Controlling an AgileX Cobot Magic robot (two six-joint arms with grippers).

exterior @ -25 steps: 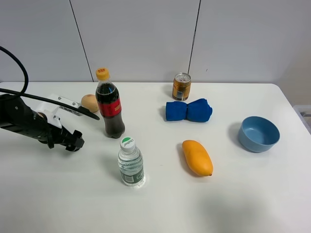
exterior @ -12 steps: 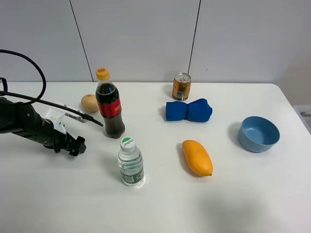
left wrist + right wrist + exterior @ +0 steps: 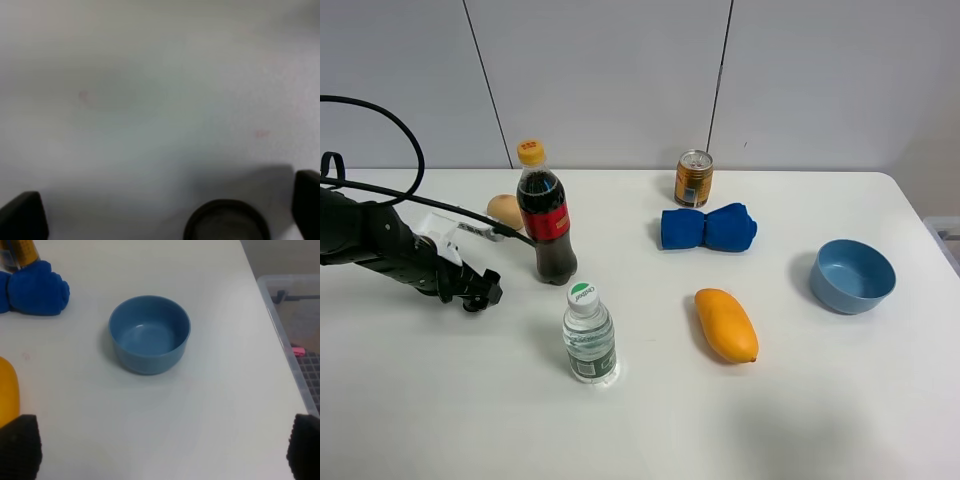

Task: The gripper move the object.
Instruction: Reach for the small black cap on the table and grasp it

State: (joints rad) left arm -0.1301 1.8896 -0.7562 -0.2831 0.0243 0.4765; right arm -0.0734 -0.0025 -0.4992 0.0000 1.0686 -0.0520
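My left gripper (image 3: pixel 480 291) is low over the white table (image 3: pixel 440 400), left of the cola bottle (image 3: pixel 547 215). In the left wrist view its two dark fingertips (image 3: pixel 22 216) stand far apart, so the left gripper (image 3: pixel 165 212) is open. The object (image 3: pixel 227 221), a small dark round piece with a lighter top, lies on the table between them, nearer one finger and touching neither. I cannot make it out in the exterior view. My right gripper (image 3: pixel 162 457) is open and empty above the table near the blue bowl (image 3: pixel 149 334); it is outside the exterior view.
A beige egg-like ball (image 3: pixel 504 211) sits behind the left arm. A water bottle (image 3: pixel 588 335) stands in front of the cola bottle. A can (image 3: pixel 693 178), a blue cloth (image 3: pixel 708 228), a mango (image 3: pixel 726 324) and the blue bowl (image 3: pixel 852 275) lie to the right.
The left arm has shifted slightly right and back, toward the cola bottle, staying low over the table. Nothing else has moved.
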